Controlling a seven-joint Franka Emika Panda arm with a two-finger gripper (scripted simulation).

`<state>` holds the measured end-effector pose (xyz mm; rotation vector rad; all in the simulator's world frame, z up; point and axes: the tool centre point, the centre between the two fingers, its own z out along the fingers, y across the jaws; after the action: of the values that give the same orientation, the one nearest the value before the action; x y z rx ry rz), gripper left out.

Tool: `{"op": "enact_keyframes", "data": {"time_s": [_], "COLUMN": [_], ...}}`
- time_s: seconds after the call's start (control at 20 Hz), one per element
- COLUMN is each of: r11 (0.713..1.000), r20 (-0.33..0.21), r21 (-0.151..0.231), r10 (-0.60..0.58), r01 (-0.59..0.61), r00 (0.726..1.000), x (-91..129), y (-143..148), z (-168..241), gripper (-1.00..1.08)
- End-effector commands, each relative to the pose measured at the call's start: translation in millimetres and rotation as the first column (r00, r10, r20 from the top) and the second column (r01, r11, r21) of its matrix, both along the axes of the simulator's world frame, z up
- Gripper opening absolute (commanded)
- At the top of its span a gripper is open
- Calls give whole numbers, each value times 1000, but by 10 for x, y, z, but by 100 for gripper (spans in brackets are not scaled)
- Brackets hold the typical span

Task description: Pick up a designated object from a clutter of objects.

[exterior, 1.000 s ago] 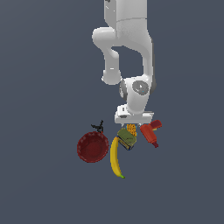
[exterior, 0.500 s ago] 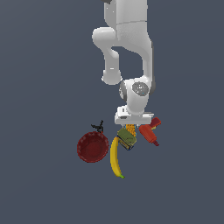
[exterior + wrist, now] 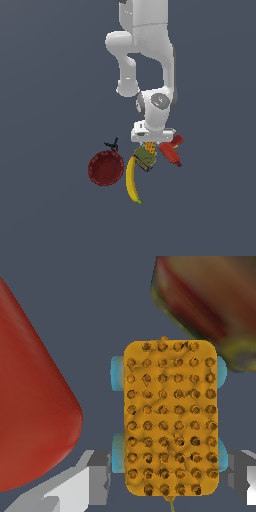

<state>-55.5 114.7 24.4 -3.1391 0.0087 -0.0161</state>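
The designated object, a small orange-yellow block (image 3: 171,416) with a bumpy grid face and bluish edges, fills the middle of the wrist view. My gripper (image 3: 170,478) straddles it, and the grey fingers (image 3: 97,476) press against its bluish sides, so the gripper is shut on it. In the exterior view the gripper (image 3: 150,143) is low in the clutter of objects, with only a bit of the block (image 3: 149,148) showing under the hand.
An olive-green can (image 3: 145,158) (image 3: 210,301) lies right against the block. A red bottle (image 3: 171,152) (image 3: 30,406) is close on the other side. A yellow banana (image 3: 131,180), a dark red bowl (image 3: 105,168) and a small black item (image 3: 112,145) sit toward the exterior view's left.
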Motion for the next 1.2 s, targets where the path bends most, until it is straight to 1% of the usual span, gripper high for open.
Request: {"op": "enact_keyframes", "data": {"time_s": [0.0,0.25,0.5,0.75,1.15], "r11": [1000,1000,1000,1000,1000], "r20": [-1,-1,-2,-3,-4], "r21": [1,1,0,0,0], "r10": [1,1,1,0,-1], "r01": [-1,-1,-1,0,1], "r00": [1000,1000,1000,1000,1000], "x": [0,17,50,96,192], "y": [4,-26,-83,-161,-313], "z": [22,184,469,879,1670], "gripper": [-100,-100,-100,-100,-100]}}
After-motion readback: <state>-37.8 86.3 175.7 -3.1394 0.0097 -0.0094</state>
